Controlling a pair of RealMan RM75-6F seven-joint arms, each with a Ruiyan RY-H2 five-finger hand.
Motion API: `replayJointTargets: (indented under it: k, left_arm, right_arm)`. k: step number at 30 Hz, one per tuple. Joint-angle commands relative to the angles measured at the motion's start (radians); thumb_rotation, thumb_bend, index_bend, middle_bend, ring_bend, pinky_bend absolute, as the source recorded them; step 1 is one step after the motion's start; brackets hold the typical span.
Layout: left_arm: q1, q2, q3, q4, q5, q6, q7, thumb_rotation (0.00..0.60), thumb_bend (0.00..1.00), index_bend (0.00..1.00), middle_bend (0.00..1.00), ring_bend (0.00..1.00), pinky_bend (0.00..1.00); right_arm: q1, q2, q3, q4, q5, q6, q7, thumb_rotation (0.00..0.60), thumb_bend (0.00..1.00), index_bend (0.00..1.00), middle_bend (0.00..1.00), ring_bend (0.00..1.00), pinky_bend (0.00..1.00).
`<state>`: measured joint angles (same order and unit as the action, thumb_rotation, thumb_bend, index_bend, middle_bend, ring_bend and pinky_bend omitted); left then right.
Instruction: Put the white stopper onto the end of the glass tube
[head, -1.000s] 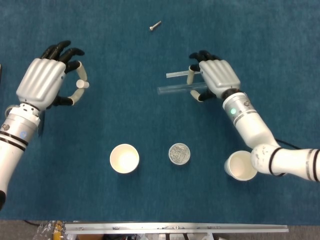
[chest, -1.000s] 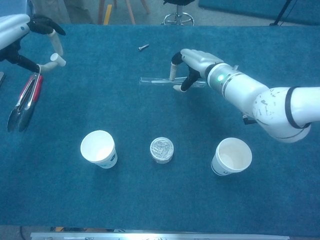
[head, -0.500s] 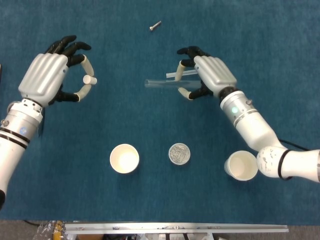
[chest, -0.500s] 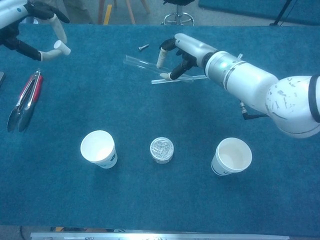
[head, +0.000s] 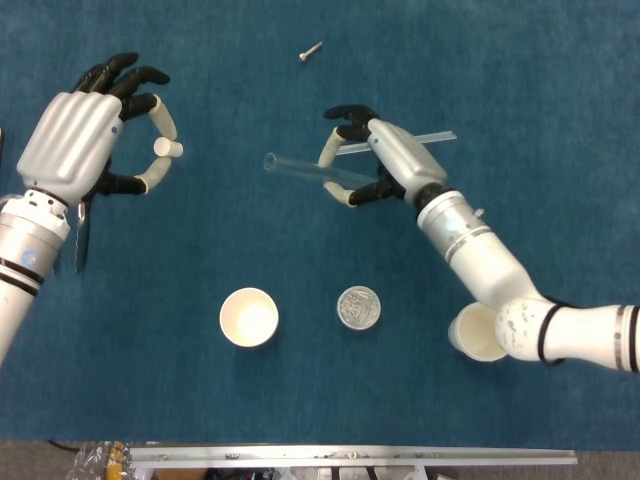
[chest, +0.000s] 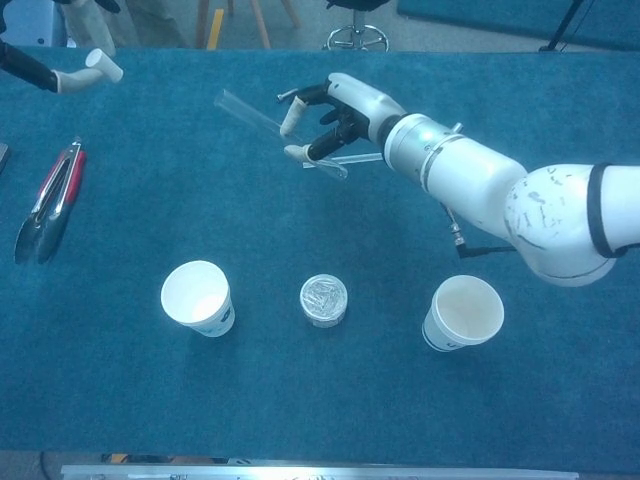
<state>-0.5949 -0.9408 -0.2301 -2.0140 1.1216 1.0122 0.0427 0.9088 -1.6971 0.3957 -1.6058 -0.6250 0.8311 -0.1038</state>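
- While our left hand (head: 85, 135) pinches the white stopper (head: 168, 148) between thumb and a fingertip, with the other fingers fanned out above it, the stopper sits off the table at the left side, well apart from the tube; its free end faces right in the head view.
- Our right hand (head: 385, 160) grips the glass tube (head: 300, 169) near its middle, fingers curled round it; the tube is raised off the blue table (head: 300, 380) and its open end points left, towards the stopper.
- Because a second, thinner glass rod (head: 430, 138) shows just behind the right hand, we cannot tell whether the fingers touch it too; we should keep our eye on the thicker tube's open end only.
- To do this step well, we judge that the two hands must close the gap along one line; the stopper's axis should match the tube's, which now tilts slightly.
- We would move slowly, seat the stopper squarely on the rim, then press gently; glass held near its middle could slip or crack under a skewed push.
- Two paper cups (chest: 197, 297), a small tin (chest: 324, 299) and tongs (chest: 48, 200) lie clear of the path.
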Motion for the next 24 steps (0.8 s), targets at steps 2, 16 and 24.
replayJointTargets:
  k: [2,16,24]
  left_arm:
    - [-0.006,0.010,-0.002,-0.018,-0.011,-0.007,0.002,0.600,0.34,0.51,0.19,0.05,0.06]
    - [-0.065,-0.005,-0.031,-0.056,-0.100,-0.054,-0.001,0.600,0.34,0.51,0.19,0.05,0.06]
    - [-0.096,-0.020,-0.040,-0.069,-0.147,-0.071,-0.003,0.600,0.34,0.51,0.18,0.05,0.06]
  right_arm:
    - [0.001,-0.025,0.005,0.019,-0.017,0.004,0.029,0.600,0.36,0.65,0.16,0.00,0.14]
    - [0.015,-0.080,0.016,0.044,-0.036,0.022,0.077,0.600,0.35,0.65,0.16,0.00,0.14]
    - [0.024,-0.104,0.023,0.056,-0.043,0.027,0.091,0.600,0.35,0.65,0.16,0.00,0.14]
